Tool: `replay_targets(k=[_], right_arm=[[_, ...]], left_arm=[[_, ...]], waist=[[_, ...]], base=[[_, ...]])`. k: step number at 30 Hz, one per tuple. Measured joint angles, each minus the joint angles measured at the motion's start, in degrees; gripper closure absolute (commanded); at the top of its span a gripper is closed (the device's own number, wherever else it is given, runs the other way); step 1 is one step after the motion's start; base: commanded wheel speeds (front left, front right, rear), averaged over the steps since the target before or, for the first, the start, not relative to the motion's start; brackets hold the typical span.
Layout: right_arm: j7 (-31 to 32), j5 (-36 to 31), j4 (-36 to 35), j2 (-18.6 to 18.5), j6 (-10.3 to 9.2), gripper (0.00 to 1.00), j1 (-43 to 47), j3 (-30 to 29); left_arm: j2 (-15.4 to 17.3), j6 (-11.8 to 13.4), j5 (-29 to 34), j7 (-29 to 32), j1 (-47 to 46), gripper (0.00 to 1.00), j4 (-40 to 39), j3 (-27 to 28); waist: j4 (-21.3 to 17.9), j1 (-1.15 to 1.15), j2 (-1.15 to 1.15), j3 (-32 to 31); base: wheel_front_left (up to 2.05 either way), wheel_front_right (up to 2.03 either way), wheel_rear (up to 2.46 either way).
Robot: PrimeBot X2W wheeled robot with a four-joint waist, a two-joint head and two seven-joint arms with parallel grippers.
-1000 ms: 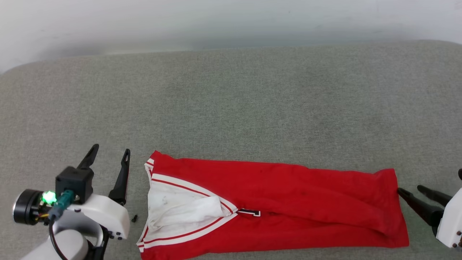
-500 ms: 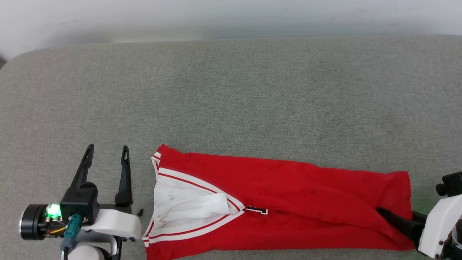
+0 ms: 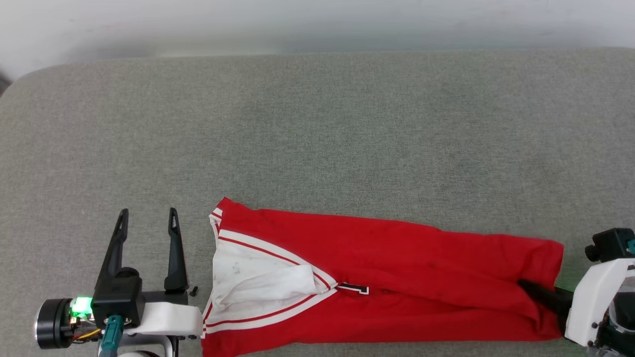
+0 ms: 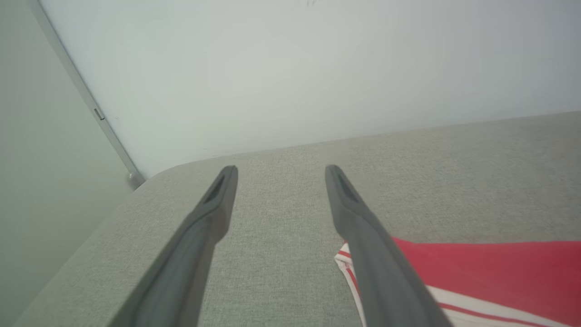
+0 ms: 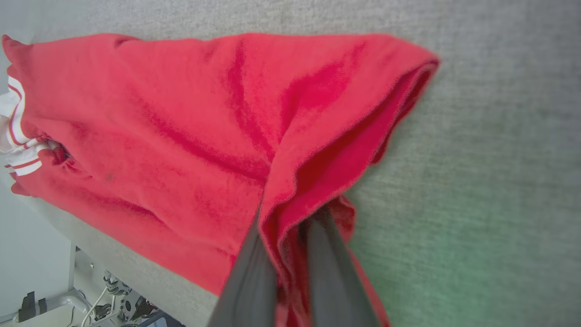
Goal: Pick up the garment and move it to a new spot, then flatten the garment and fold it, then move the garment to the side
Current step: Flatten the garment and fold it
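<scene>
Covering right hand (image 5: pixel 290 227) fingertips: garment (image 3: pixel 397 267) hem, pinched between them.

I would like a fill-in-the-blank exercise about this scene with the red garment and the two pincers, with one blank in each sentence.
1. The right pincer is ____ on the red end of the garment.
2. The left pincer stands ____, beside the garment, with nothing between its fingers.
3. The collar near the left pincer is ____ with red stripes.
4. The garment lies on a ____ fabric surface.

Missing words: shut; open; white; grey.
</scene>
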Motion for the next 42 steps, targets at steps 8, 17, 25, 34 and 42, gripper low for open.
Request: replay_targets(k=[8,17,25,34,42], right_arm=[[-2.09,0.03,2.44,-5.71,0.03,1.0,-1.11,-3.38],[2.2,0.34,2.9,-11.1,0.01,1.0,-0.4,-4.89],[7.23,3.77,-13.88,-9.82,0.01,1.0,-0.24,-5.76],[12.83,-3.88,-24.12,-0.74,0.01,1.0,-6.05,-2.26],[17.44,-12.9,-20.58,12.11,0.01,1.0,-15.87,6.39]], left_arm=[[-4.71,-3.7,4.08,-0.01,2.92,0.0,-1.35,5.19],[-7.04,-6.11,6.14,-0.01,5.56,0.0,-1.93,8.73],[-8.33,-7.98,7.4,-0.01,6.73,0.0,-2.08,10.12],[-9.49,-9.48,8.5,-0.01,5.47,0.0,-2.05,10.39],[-10.36,-10.34,9.14,-0.01,3.16,0.0,-1.86,10.25]], waist=[[-1.09,0.01,0.0,-2.09],[-1.8,0.0,0.0,-4.26],[-2.24,0.0,0.0,-4.7],[-1.62,0.0,0.0,-2.87],[-0.82,0.0,0.0,-0.21]], base=[[0.0,0.0,0.0],[0.0,0.0,0.0],[0.0,0.0,0.0],[0.0,0.0,0.0],[0.0,0.0,0.0]])
